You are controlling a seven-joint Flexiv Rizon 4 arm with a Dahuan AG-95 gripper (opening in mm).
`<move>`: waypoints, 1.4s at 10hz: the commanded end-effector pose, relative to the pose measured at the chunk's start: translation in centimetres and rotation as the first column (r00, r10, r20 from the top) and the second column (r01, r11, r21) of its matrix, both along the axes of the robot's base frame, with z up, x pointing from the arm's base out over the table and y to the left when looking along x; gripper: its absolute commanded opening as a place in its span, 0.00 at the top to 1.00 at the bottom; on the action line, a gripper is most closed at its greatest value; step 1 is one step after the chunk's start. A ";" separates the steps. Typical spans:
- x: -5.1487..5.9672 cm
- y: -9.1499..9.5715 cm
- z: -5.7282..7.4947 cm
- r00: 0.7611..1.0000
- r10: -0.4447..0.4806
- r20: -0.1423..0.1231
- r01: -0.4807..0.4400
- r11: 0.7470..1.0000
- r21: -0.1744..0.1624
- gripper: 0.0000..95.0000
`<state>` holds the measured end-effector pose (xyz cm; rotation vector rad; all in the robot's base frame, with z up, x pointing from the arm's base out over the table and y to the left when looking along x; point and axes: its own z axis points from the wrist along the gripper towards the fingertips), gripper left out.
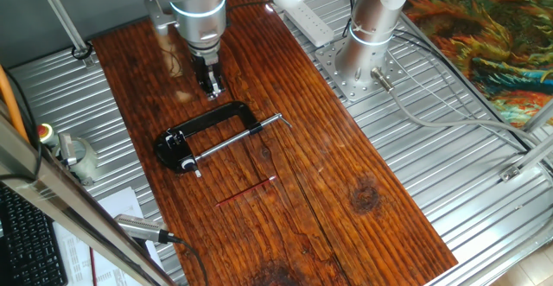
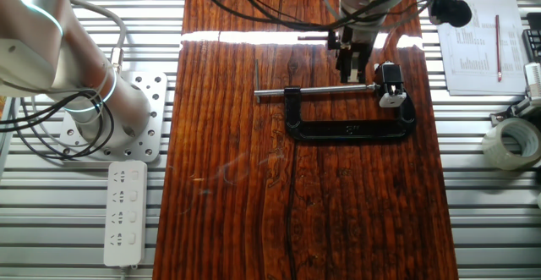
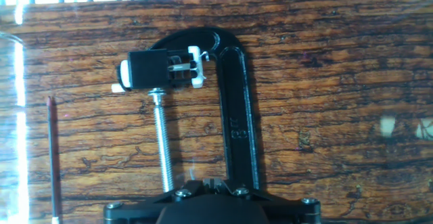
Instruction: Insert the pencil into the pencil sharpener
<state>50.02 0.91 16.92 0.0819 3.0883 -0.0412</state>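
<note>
The red pencil (image 1: pixel 246 191) lies flat on the wooden board (image 1: pixel 346 191), on the near side of the black C-clamp (image 1: pixel 220 117). It shows thin and dark in the other fixed view (image 2: pixel 256 73) and at the left edge of the hand view (image 3: pixel 53 160). The clamp holds a small black-and-white pencil sharpener (image 3: pixel 159 72), which also shows in the other fixed view (image 2: pixel 389 84). My gripper (image 1: pixel 210 85) hangs above the board just behind the clamp's frame, fingers together and empty. It is well away from the pencil.
The clamp's silver screw rod (image 3: pixel 162 139) runs between the pencil and the clamp frame. The arm base (image 1: pixel 363 61) stands to the right of the board. A power strip (image 2: pixel 124 212), a tape roll (image 2: pixel 510 142) and papers (image 2: pixel 482 39) lie off the board.
</note>
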 end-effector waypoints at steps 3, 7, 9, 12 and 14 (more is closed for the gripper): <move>0.2 2.6 -0.4 0.999 0.032 -0.001 -0.032 0.999 0.016 1.00; 1.2 6.1 -0.9 0.999 0.044 -0.001 -0.044 0.999 0.029 1.00; 1.5 6.9 -0.9 0.999 0.044 -0.001 -0.044 0.998 0.036 1.00; 1.9 7.2 -0.7 0.999 0.044 -0.004 -0.044 0.998 0.034 1.00; 1.8 7.2 -0.7 0.999 0.043 -0.003 -0.043 0.998 0.036 1.00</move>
